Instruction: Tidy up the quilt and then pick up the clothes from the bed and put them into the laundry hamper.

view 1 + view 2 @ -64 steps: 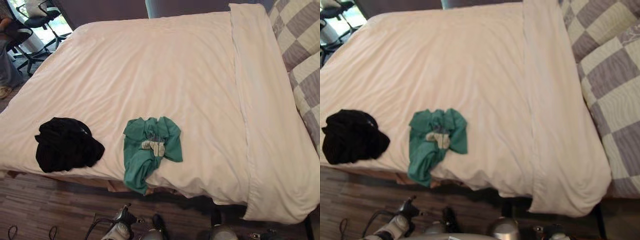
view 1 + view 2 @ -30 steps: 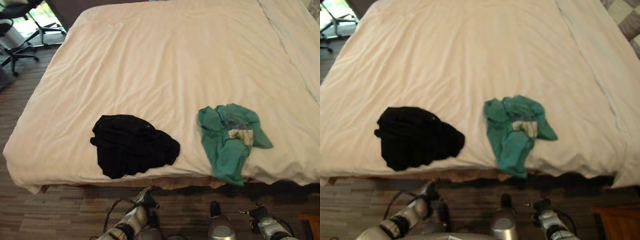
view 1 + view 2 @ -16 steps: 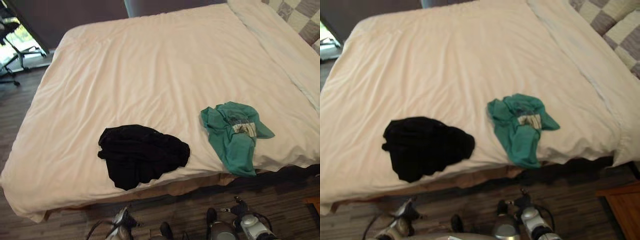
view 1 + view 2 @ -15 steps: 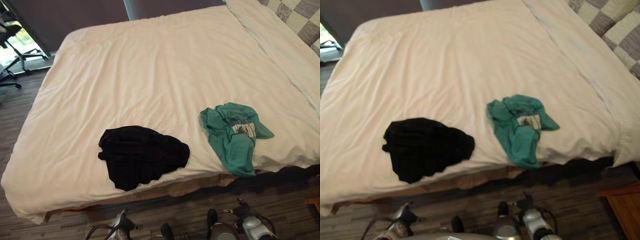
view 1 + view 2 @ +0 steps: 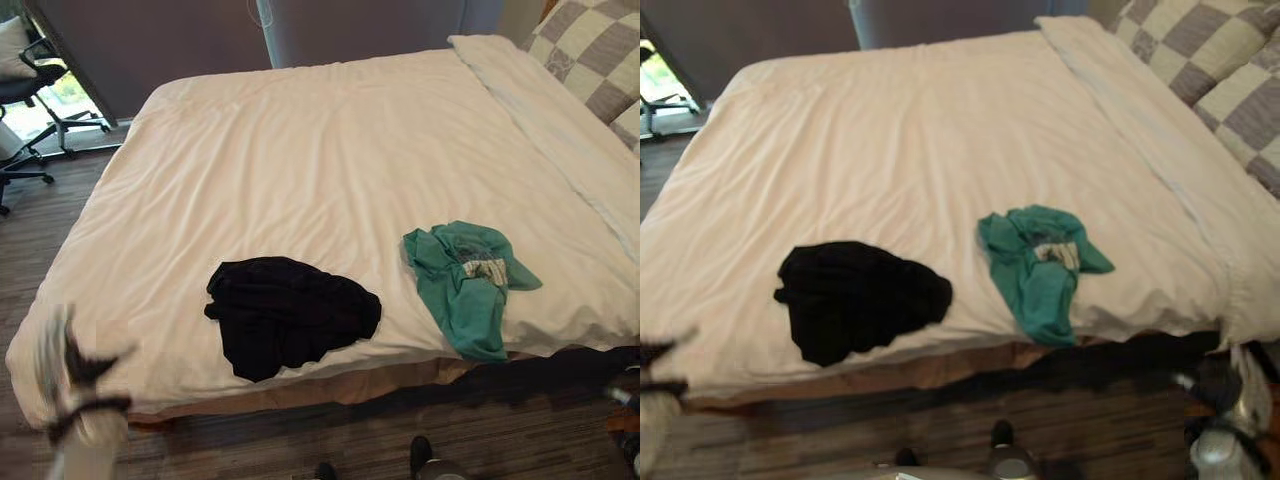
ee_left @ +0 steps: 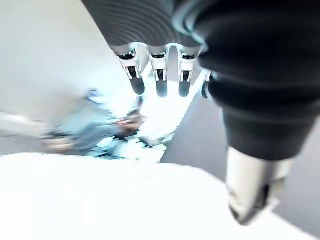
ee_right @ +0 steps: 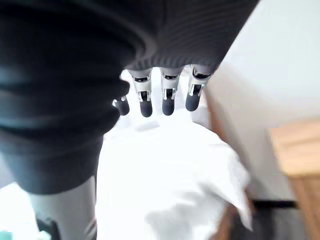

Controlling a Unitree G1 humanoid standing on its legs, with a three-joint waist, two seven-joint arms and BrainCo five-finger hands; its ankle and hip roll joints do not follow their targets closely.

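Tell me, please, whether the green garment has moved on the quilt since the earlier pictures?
No. The green garment lies beside the black garment, draped over the quilt's near edge as before; the camera shifted.

Dark wood-plank floor along the near side of the bed. Grey wall behind the far side. Black office chairs far left, daylight behind them. Checked grey-and-cream pillows far right. Wooden furniture edge beside the bed.

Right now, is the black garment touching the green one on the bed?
Apart. The left eye view shows a plain strip of bare white quilt between the black garment and the green garment.
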